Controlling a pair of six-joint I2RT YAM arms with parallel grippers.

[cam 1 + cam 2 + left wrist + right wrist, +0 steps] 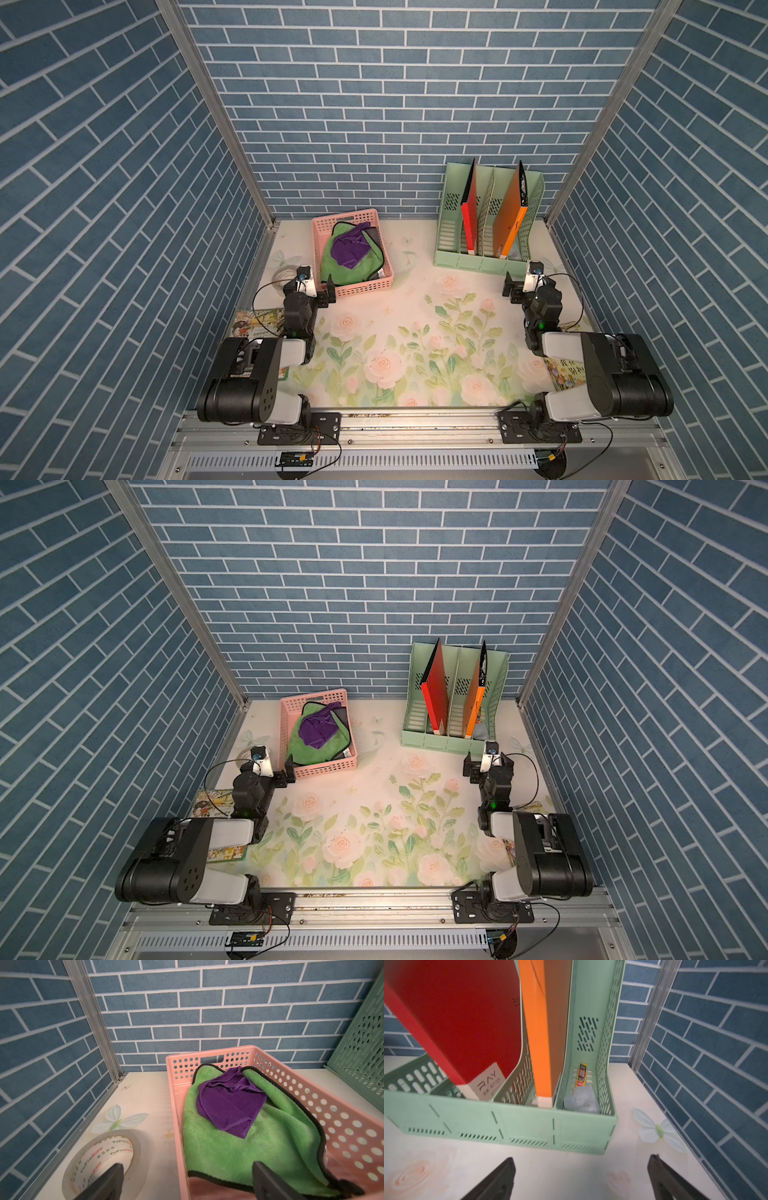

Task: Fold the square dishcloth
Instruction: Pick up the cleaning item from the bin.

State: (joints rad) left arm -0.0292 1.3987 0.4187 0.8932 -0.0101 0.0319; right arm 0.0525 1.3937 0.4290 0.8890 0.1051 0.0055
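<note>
Both tools are standing wide open, holding nothing. The left tool [187, 1164] is hovering at the near corner of the pink basket [207, 1051]. The right tool [582, 1157] is sitting over bare desk [415, 291] in front of the file rack [508, 1124], well apart from the cloth. The dishcloth [230, 1103], purple, is lying crumpled in the basket on a green towel [239, 1151]. I'm reading it as light, limp, grippy and unbreakable. I'm suggesting a shallow pinch on its pointed corner nearest the left tool, so the towel isn't lifting too.
</note>
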